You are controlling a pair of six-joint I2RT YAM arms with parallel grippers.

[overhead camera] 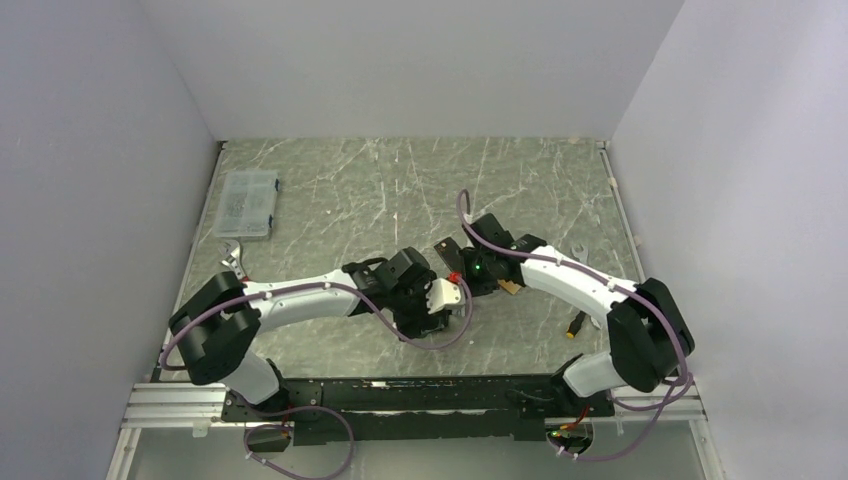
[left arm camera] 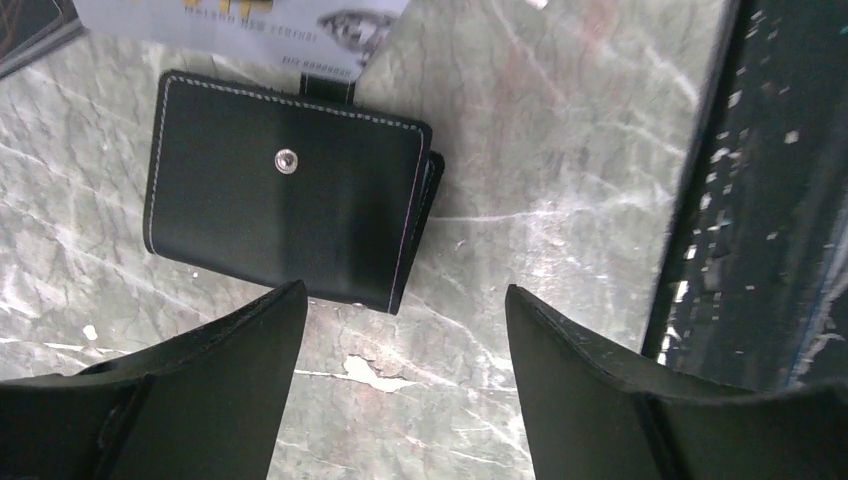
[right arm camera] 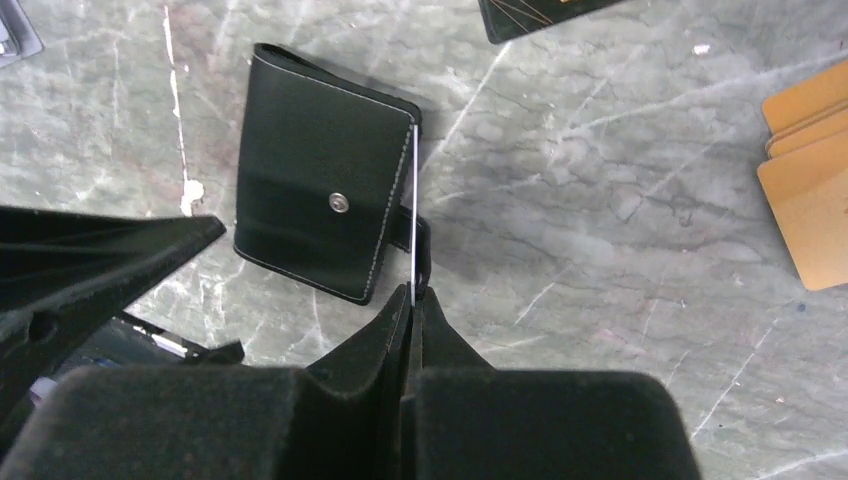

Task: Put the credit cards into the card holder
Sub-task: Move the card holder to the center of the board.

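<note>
The jaws of the left gripper (left arm camera: 400,300) stand wide apart and hold nothing; the jaws of the right gripper (right arm camera: 412,298) are pressed together on a thin card (left arm camera: 235,25). In the right wrist view we see this card edge-on as a pale line rising from the fingertips. In the left wrist view we see its light face with orange lettering and small print. The wallet (left arm camera: 290,200) lies closed and flat on the marbled table (left arm camera: 560,150), snap stud up, with its tab showing at the far edge. It sits just ahead of the left fingers (left arm camera: 250,350), which do not touch it. In the right wrist view the edge of the held card lines up with the stitched side of the wallet, next to the tab. We cannot tell whether the card touches the wallet. Beyond the wallet, a black card (right arm camera: 540,15) lies flat on the table, only partly in frame. To the right, well apart from the wallet, several tan cards (right arm camera: 810,170) lie in an overlapping stack. In the top view both arms reach to the middle of the table, their wrists close together and covering the wallet. A clear plastic box (overhead camera: 247,203) sits at the far left of the table.
</note>
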